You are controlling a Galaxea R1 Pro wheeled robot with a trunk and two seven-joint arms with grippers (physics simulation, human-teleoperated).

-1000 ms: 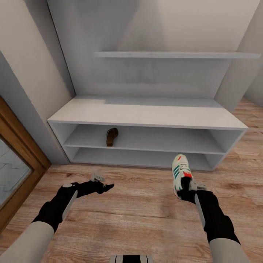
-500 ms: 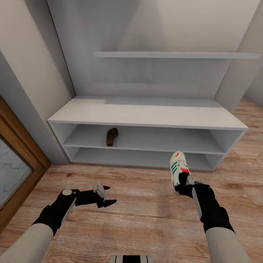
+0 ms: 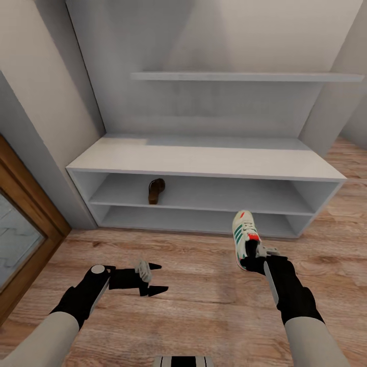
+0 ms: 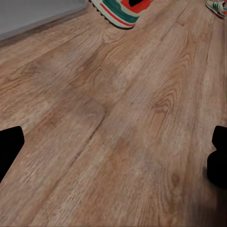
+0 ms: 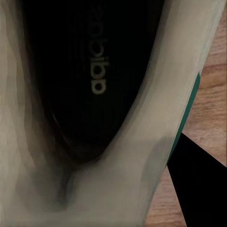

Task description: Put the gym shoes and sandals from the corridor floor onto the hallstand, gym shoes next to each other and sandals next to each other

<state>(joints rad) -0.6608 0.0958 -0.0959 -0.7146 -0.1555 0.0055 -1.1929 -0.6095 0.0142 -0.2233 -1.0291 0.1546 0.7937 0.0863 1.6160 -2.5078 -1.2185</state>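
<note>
My right gripper [image 3: 253, 253] is shut on a white gym shoe [image 3: 243, 235] with green stripes and a red-orange accent, held by its heel above the wood floor [image 3: 193, 306], toe toward the hallstand [image 3: 204, 159]. The right wrist view looks into the shoe's dark inside [image 5: 94, 71], with one black finger [image 5: 198, 189] beside its white collar. My left gripper [image 3: 158, 278] is open and empty, low over the floor. Its wrist view shows the held shoe's sole edge [image 4: 120, 10] and a second gym shoe [image 4: 217, 5] far off on the floor. One brown sandal [image 3: 156, 190] lies on the upper shelf row.
A grey wall shelf [image 3: 244, 76] hangs above the hallstand's flat top. A wooden door frame with a glass pane [image 3: 28, 214] stands at the left beside a beige wall. Bare plank floor lies between my arms and the rack.
The right gripper has carried the shoe a little left and toward the rack. The left gripper has drawn back toward me and swung its fingers rightward, staying open.
</note>
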